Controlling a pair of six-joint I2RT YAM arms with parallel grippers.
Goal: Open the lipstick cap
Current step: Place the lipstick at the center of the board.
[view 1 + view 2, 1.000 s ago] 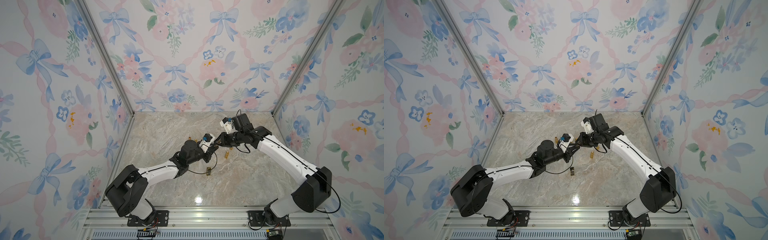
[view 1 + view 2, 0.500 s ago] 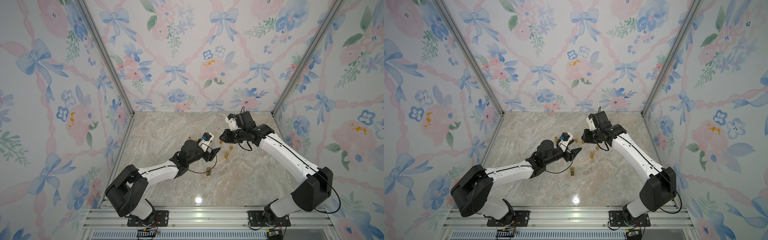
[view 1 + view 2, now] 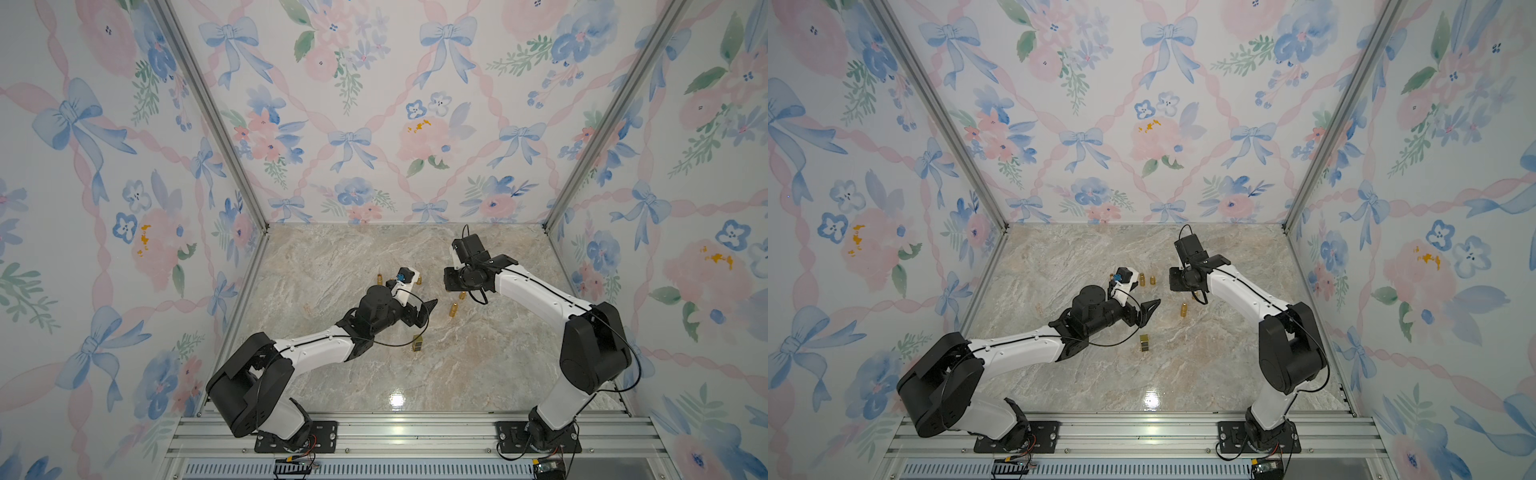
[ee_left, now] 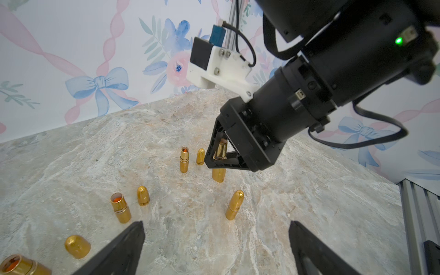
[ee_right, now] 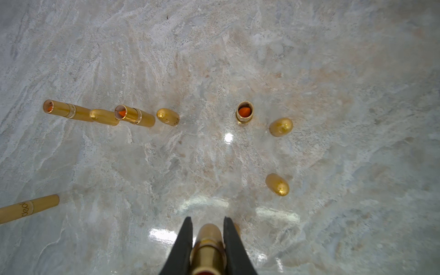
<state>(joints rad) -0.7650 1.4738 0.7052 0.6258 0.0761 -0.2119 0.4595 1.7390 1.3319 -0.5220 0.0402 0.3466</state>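
My right gripper (image 5: pixel 207 220) is shut on a gold lipstick (image 5: pixel 206 252), fingers pointing down at the marble table (image 3: pixel 457 374). The tube's narrow end toward the wrist has no cap and shows red. Its wider end (image 4: pixel 219 175) hangs below the fingers, well above the table, not touching it. My left gripper (image 4: pixel 215 225) is open and empty, apart from the lipstick and left of it in both top views (image 3: pixel 428 309). A closed gold lipstick (image 4: pixel 234 204) stands between the two grippers. Which loose cap belongs to the held lipstick I cannot tell.
Uncapped gold lipsticks (image 4: pixel 184 159) (image 4: pixel 120 207) stand beside bullet-shaped caps (image 4: pixel 200 156) (image 4: pixel 142 195). Another cap (image 4: pixel 77 246) and an open tube (image 4: pixel 14 266) are near my left fingers. A square gold case (image 3: pixel 417 344) stands nearer the front. Patterned walls enclose three sides.
A second ago both grippers met at the lipstick with the left one shut. The left has opened and stayed nearly in place. The right has carried the lipstick away to the right and lowered it.
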